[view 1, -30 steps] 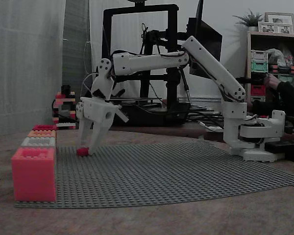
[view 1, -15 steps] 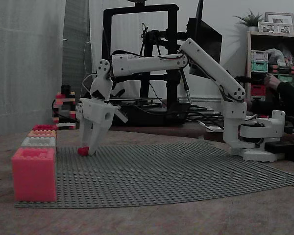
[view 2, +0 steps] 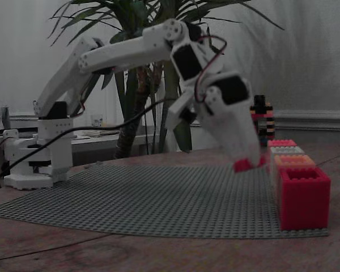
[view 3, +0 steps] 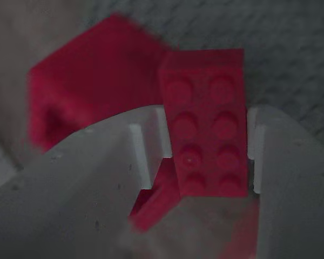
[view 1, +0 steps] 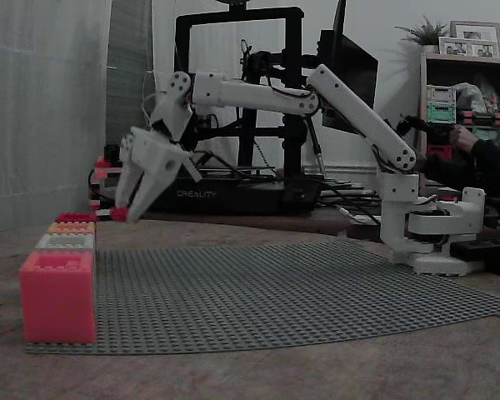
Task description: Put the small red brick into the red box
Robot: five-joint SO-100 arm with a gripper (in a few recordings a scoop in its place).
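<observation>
the small red brick sits clamped between the two fingers of the gripper, studs facing the wrist camera, lifted clear of the grey baseplate. in both fixed views it hangs in the air near the row of boxes at the plate's edge; in one of them it shows as a red speck at the fingertips, just beside the red box. the red box is the far one in the row, behind the orange box, a pale grey box and the big pinkish-red box; in the wrist view a blurred crimson box lies just beyond the brick. the step in hand looks like the carry. next, the claw probably needs to centre over the red box's open top, lower, then part its fingers.
</observation>
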